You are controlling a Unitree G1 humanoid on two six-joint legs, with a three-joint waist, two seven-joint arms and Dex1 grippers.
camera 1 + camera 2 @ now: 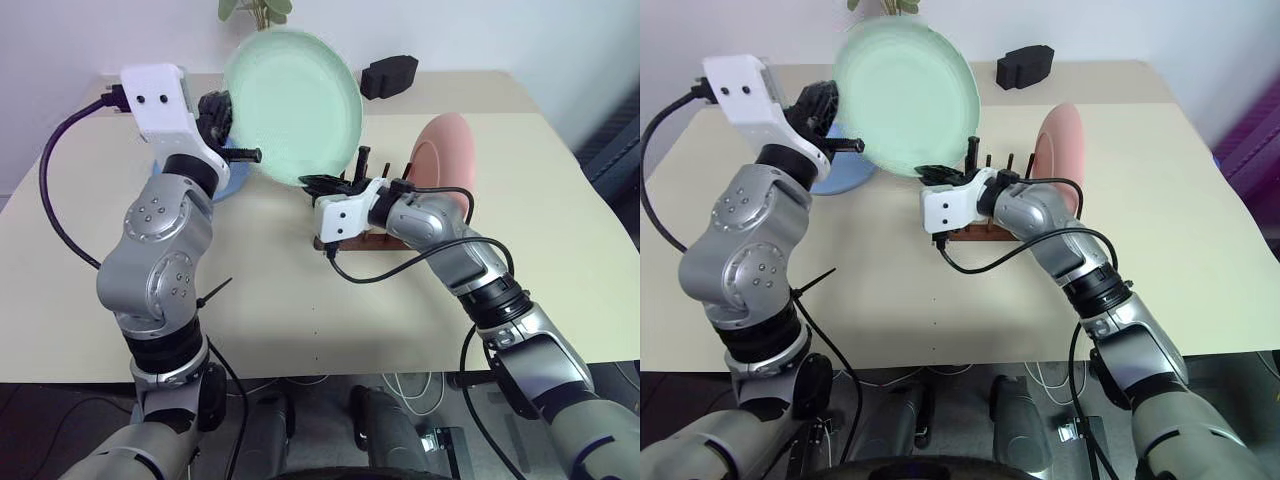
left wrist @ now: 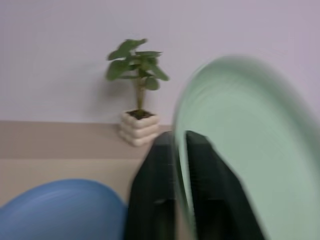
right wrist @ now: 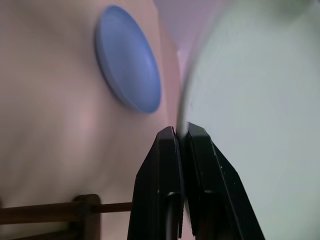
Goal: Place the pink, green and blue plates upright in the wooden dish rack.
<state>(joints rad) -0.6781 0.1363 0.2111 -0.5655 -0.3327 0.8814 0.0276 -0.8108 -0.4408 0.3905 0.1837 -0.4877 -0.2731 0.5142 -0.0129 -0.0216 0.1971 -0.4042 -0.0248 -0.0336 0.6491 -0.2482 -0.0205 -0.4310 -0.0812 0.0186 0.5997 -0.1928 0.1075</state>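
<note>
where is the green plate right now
The green plate is up in the air, above the wooden dish rack, with both pincers on its rim.

A beige desk [image 1: 300, 300] carries everything. The blue plate [image 1: 840, 172] lies flat on its left side, and the wooden dish rack [image 1: 985, 232] stands near the middle with the pink plate [image 1: 445, 160] upright in it. A black block [image 1: 390, 75] sits toward the far edge, near a small potted plant [image 2: 138, 112].
</note>
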